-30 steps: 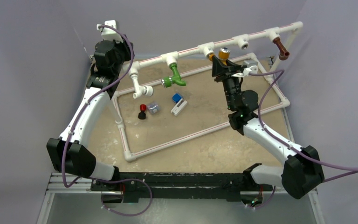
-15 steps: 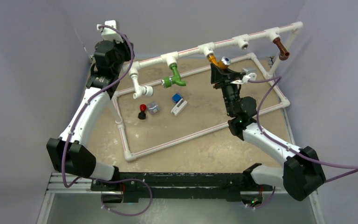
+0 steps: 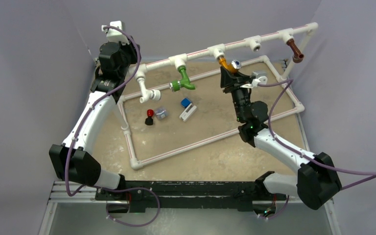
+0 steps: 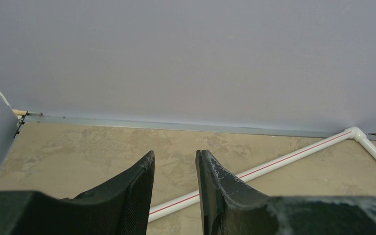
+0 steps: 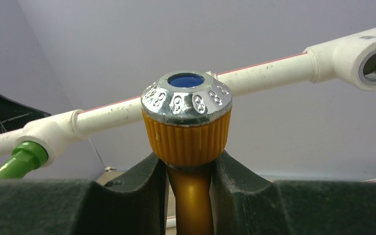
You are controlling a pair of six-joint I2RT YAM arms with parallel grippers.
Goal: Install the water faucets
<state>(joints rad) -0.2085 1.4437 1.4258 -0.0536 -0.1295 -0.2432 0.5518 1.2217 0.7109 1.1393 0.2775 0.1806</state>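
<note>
Presently, right gripper (image 5: 188, 171): jaws are closed on the stem of the orange faucet (image 5: 186, 127), just under its ribbed collar. Orange faucet: the long axis is slanted from a white tee (image 3: 217, 51) on the raised pipe down toward the gripper, with the silver cap (image 3: 235, 63) turned upward. Green faucet (image 3: 183, 78): hung below the next tee to the left. Brown faucet (image 3: 295, 51): hung below the far-right tee, slanted down and right. Faucets counted: four. Left gripper (image 4: 175, 164): held at the far left corner, jaws set narrowly apart, nothing gripped.
</note>
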